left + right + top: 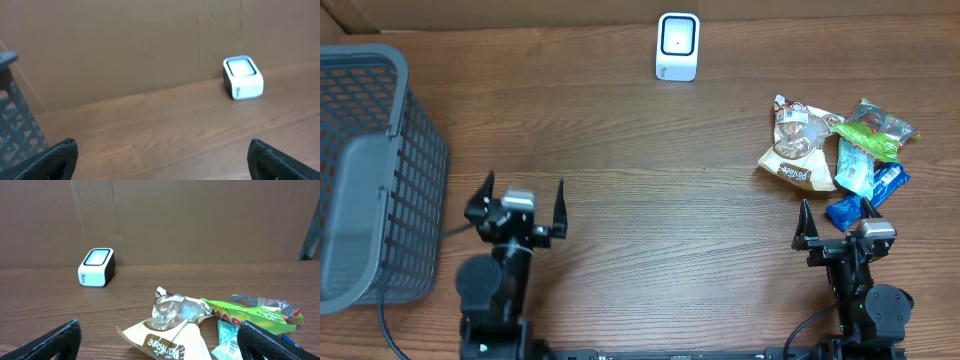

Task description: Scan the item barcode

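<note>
Nearest, the jaws of the left arm and of the right arm are both held wide apart, and nothing is gripped. Farther, a pile of snack packets is seen on the bench, to the right of the scanner and nearer than it. A grey basket stands well left of the scanner, which is placed at the far edge.

One white scanner stood at the top centre of the overhead frame, and one grey mesh basket filled its left edge. At the right lay at least four snack packets: one tan pouch, one green packet, one teal packet and one blue packet, overlapping too much for a sure count. Two grippers sat along the bottom, the left gripper and the right gripper.
</note>
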